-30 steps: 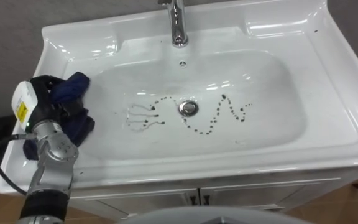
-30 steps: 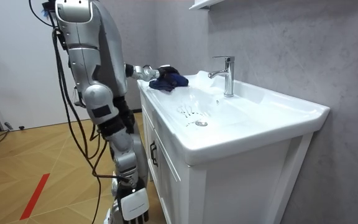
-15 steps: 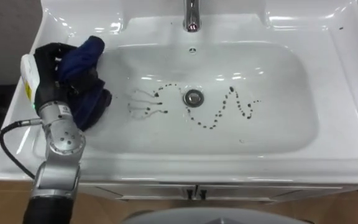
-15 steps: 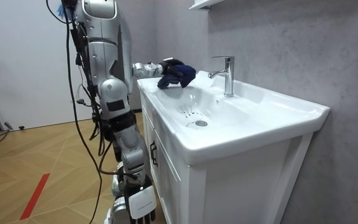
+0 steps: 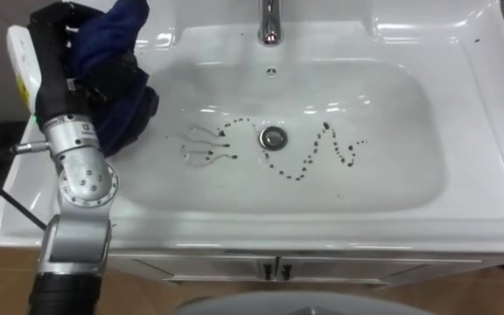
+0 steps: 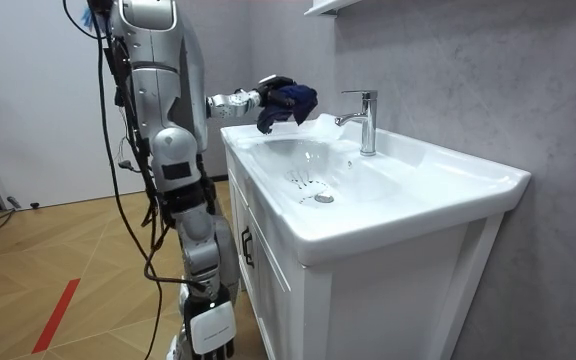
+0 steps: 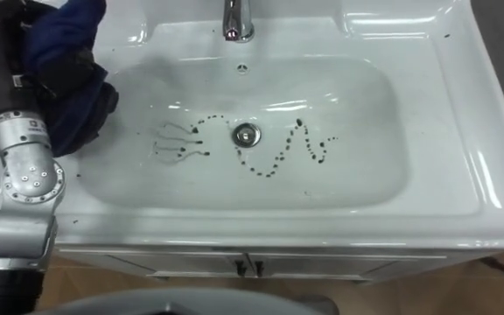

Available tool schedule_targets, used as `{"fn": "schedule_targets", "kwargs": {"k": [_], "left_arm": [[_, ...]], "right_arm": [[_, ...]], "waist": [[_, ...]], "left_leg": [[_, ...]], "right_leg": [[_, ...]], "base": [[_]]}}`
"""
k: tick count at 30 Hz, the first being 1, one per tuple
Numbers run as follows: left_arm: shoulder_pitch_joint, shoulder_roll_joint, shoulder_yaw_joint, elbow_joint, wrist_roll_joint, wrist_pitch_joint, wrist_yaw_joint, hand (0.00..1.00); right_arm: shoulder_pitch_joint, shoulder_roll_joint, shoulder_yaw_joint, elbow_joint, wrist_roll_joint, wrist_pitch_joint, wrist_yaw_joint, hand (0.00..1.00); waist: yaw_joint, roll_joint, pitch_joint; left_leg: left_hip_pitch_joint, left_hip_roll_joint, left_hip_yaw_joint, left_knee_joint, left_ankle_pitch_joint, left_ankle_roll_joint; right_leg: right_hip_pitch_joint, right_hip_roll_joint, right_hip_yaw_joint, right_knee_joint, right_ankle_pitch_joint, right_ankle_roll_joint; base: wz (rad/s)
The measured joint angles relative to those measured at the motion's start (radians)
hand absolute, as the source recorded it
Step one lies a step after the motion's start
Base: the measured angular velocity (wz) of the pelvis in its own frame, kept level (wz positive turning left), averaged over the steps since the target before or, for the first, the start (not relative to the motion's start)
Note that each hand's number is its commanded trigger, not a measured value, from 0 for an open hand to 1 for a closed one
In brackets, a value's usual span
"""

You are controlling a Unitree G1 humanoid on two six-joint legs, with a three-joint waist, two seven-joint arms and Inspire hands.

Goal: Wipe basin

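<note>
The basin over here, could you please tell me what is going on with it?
The robot stands at the basin's left end, and its left hand grips a dark blue cloth, held up in the air over the basin's left rim. Dark dotted marks wind across the bowl on both sides of the drain, not yet wiped. The faucet stands at the back.

My white basin (image 5: 392, 131) is a wide, rounded-rectangular bowl. Dotted dark marks (image 5: 300, 166) run across its floor: a wavy line to the right of the drain (image 5: 273, 136) and a few thin streaks to its left. The dark blue cloth (image 5: 112, 79) is bunched in my left robot hand (image 5: 52, 52), hanging above the basin's left rim, clear of the marks.
</note>
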Motion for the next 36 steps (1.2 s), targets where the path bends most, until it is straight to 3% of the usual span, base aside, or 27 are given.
{"fn": "schedule_targets", "kwargs": {"k": [13,27,36], "left_arm": [[0.0,0.012,-0.123,0.049,0.04,0.005,-0.053,1.0],[-0.046,0.012,-0.122,0.267,0.081,0.017,-0.159,1.0],[-0.109,0.015,-0.122,0.399,0.079,0.059,-0.203,1.0]], "right_arm": [[-0.006,-0.006,0.023,0.006,-0.012,0.0,0.025,0.0],[-0.012,-0.004,0.015,0.007,-0.069,0.002,0.019,0.0],[-0.01,-0.002,0.009,0.004,-0.051,0.025,0.011,0.0]], "waist": [[-0.02,0.028,-0.0062],[-0.074,0.038,0.0074],[-0.102,0.048,0.0031]], "left_leg": [[0.003,0.002,0.01,-0.001,0.001,0.001],[-0.009,0.005,0.013,0.002,0.0,0.002],[-0.007,0.006,0.016,0.002,0.001,0.002]], "right_leg": [[-0.004,0.001,0.017,0.0,0.004,0.0],[-0.01,0.002,0.017,0.014,0.004,0.0],[-0.011,0.002,0.021,0.016,0.004,0.0]], "base": [[-0.03],[0.0],[0.0]]}}
